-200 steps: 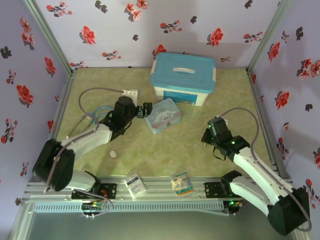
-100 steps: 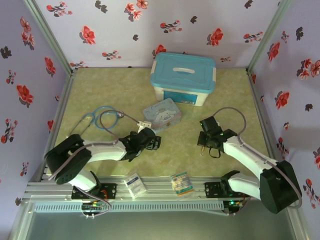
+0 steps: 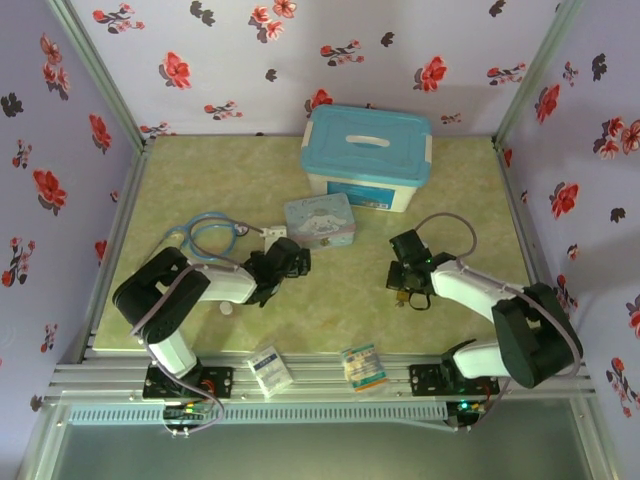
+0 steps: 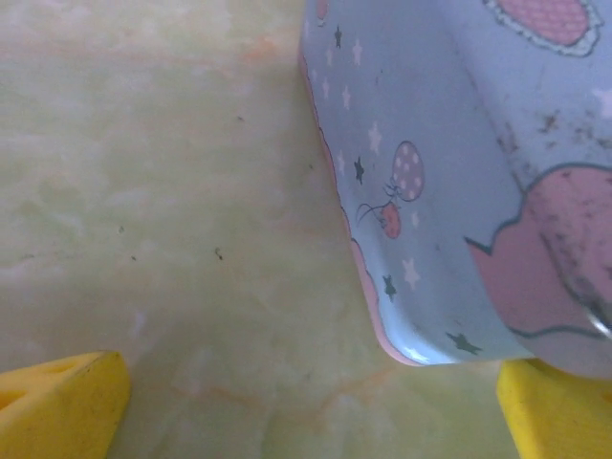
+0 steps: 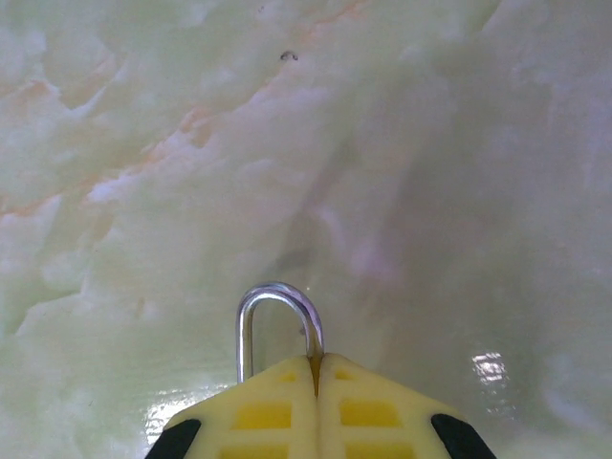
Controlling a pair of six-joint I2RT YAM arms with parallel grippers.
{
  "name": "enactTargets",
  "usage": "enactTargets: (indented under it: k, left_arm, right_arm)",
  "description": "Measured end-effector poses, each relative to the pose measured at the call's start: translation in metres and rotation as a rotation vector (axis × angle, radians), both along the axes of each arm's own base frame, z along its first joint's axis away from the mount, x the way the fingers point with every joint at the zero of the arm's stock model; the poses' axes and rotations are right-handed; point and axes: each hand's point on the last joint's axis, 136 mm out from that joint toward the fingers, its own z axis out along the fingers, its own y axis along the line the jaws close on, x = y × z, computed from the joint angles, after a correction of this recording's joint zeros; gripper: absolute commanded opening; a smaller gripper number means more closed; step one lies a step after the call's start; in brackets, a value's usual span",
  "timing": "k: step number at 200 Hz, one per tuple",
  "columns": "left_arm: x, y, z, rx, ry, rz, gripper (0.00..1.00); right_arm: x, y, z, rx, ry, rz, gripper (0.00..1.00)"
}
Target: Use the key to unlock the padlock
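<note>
Your right gripper (image 5: 316, 371) has its yellow fingers pressed together on the padlock (image 5: 277, 290), low over the table (image 5: 143, 143), with the silver shackle loop poking out. Your left gripper (image 4: 311, 406) is spread wide beside the pale-blue tin (image 4: 459, 191). The lock likely handles as light, rigid, slick metal, so grip its body and leave the shackle free.

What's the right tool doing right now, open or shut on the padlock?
Shut on the padlock: the right tool's yellow fingers meet, and the padlock's silver shackle pokes out from between them.
</note>
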Motion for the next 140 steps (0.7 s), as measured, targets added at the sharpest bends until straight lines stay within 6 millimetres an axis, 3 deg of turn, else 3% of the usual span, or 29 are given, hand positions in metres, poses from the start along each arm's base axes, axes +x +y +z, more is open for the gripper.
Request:
enactTargets:
  k: [23, 48, 67, 86, 101, 116, 140]
  left_arm:
    - [0.003, 0.002, 0.002, -0.023, -0.006, 0.005, 1.0]
    - [-0.004, 0.011, 0.009, -0.038, -0.013, 0.013, 1.0]
    - [-0.013, 0.022, 0.03, -0.067, -0.042, 0.017, 1.0]
    - [-0.021, 0.033, 0.068, -0.125, -0.109, 0.025, 1.0]
    - [-0.022, 0.051, 0.102, -0.164, -0.183, 0.054, 1.0]
    - [-0.018, 0.078, 0.132, -0.163, -0.26, 0.102, 1.0]
    - [-0.011, 0.126, 0.158, -0.011, -0.363, 0.181, 1.0]
  right_arm:
    - [0.001, 0.001, 0.0, 0.0, 0.002, 0.001, 0.24]
    - [0.004, -0.001, 0.007, -0.019, -0.006, 0.011, 0.49]
    - [0.01, -0.003, 0.025, -0.029, -0.059, 0.012, 0.64]
    - [0.022, -0.01, 0.057, -0.045, -0.166, -0.002, 0.98]
    - [0.036, -0.022, 0.085, -0.08, -0.267, -0.029, 0.99]
    - [0.055, -0.048, 0.111, -0.156, -0.374, -0.088, 0.99]
    - [0.073, -0.094, 0.125, -0.294, -0.49, -0.183, 0.99]
